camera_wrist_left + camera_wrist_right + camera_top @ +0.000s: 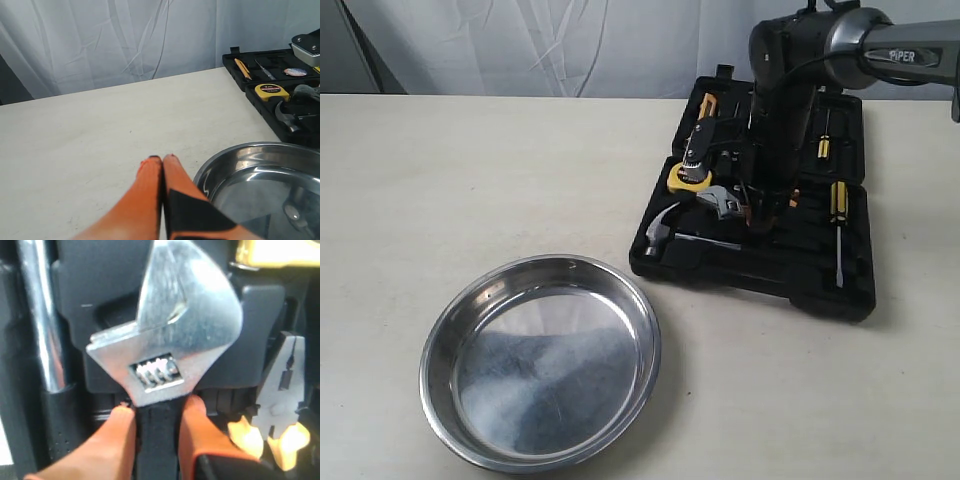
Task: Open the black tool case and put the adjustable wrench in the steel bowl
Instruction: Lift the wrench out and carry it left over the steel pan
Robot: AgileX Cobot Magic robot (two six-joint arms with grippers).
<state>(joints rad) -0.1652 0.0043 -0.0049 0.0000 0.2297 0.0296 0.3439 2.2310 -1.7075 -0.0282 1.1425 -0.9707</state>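
Note:
The black tool case (pixel 850 290) lies open at the right of the table. My right gripper (pixel 159 407) is shut on the black handle of the adjustable wrench (pixel 170 335), just below its thumbscrew; the silver head (pixel 723 203) points toward the hammer, over the case. The steel bowl (pixel 541 360) sits at the front left of the case and holds nothing. My left gripper (pixel 162 159) is shut on nothing, well above the bare table beside the bowl's rim (pixel 210 162). The left arm does not show in the exterior view.
Inside the case are a claw hammer (pixel 663 227), a yellow tape measure (pixel 688 178), yellow-handled screwdrivers (pixel 837 205) and pliers (pixel 280 405). A white curtain hangs behind the table.

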